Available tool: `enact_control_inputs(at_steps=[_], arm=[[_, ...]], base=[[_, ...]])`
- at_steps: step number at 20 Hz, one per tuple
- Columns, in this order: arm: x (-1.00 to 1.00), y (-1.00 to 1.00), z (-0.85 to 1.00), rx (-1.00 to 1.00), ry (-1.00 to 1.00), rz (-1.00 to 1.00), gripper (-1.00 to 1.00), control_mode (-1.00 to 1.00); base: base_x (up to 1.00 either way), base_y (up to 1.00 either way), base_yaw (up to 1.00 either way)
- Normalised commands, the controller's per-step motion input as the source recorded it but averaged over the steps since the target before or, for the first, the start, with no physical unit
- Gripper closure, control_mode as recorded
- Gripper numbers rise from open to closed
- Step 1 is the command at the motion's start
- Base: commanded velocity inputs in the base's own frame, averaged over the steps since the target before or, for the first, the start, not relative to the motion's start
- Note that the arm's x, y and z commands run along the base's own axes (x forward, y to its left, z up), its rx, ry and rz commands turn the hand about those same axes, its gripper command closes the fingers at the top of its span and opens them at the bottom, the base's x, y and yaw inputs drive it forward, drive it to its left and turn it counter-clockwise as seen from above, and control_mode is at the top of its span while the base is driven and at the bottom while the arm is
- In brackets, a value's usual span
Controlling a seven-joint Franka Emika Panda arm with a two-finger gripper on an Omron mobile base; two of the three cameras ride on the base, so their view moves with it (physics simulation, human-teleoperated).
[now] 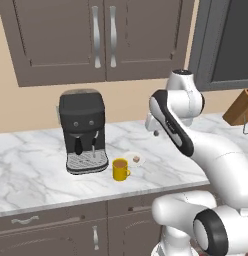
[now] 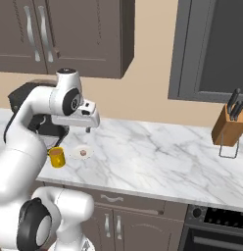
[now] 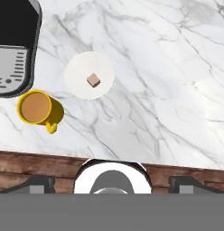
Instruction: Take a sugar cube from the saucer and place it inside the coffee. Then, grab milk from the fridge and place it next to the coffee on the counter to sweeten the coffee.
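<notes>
A small yellow mug of coffee (image 1: 120, 169) (image 2: 57, 157) (image 3: 37, 108) stands on the white marble counter (image 1: 36, 170) just in front of the black coffee machine (image 1: 82, 131). Right beside it lies a white saucer (image 1: 130, 157) (image 2: 77, 154) (image 3: 77, 70) with one brown sugar cube (image 1: 136, 159) (image 2: 83, 153) (image 3: 93, 80) on it. My gripper (image 1: 155, 133) (image 2: 87, 129) hangs well above the counter, to the right of the saucer and slightly nearer my base. It points down, open and empty. The milk and the fridge are out of view.
Dark brown wall cabinets (image 1: 103, 35) hang above the coffee machine (image 3: 14, 45). A wooden knife block (image 2: 229, 125) stands far right on the counter, with a stove (image 2: 216, 230) below it. Bare marble (image 2: 153, 152) stretches right of the saucer.
</notes>
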Motion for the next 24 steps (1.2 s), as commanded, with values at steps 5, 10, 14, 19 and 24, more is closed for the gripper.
enact_control_inputs(at_steps=[5, 10, 14, 19, 24], arm=[[0.27, 0.0, -0.5, 0.09, 0.04, 0.0, -1.0, -1.0], [0.33, 0.0, -0.55, 0.01, 0.01, 0.0, -1.0, -1.0], [0.34, 0.02, -0.59, 0.0, 0.03, 0.0, -1.0, -1.0], [0.23, 0.21, -0.55, 0.0, 0.05, 0.04, -1.0, -1.0], [0.17, 0.24, -0.31, 0.0, 0.01, 0.12, -1.0, -1.0]], base=[[0.0, 0.0, 0.0], [0.0, 0.0, 0.0], [0.0, 0.0, 0.0], [0.0, 0.0, 0.0], [0.0, 0.0, 0.0]])
